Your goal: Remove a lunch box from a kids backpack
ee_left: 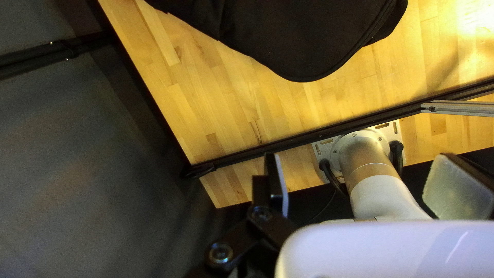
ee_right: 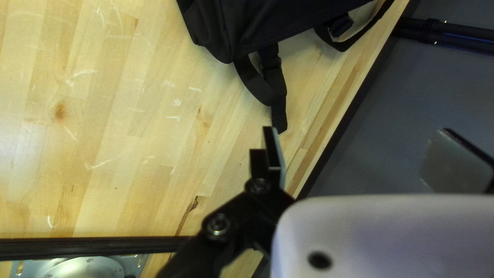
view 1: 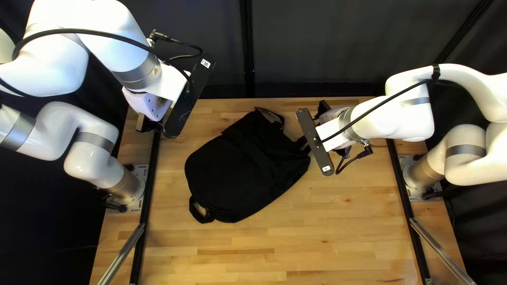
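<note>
My left arm comes in from the upper left of the frame, its gripper [view 1: 150, 125] angled down above the left rail [view 1: 149, 179]; its jaws stand wide with nothing between them. My right arm reaches in from the right, bent at the wrist, its gripper [view 1: 323, 107] near the bag's strap end, jaws also wide and holding nothing.

The black backpack [view 1: 243, 169] lies flat on the table [view 1: 317, 232], left of center in the frame. Its long axis slants from lower left to upper right: rounded end and small loop [view 1: 199, 212] lower left, narrower end and looped strap [view 1: 274, 117] upper right. In the right wrist view, a hanging strap [ee_right: 278, 103] ends just ahead of one fingertip; I can't tell whether they touch.

Wood shows below the bag and across to the right rail [view 1: 406, 200], with a narrower strip toward the left rail. The table's far edge runs just beyond the bag's upper end.
</note>
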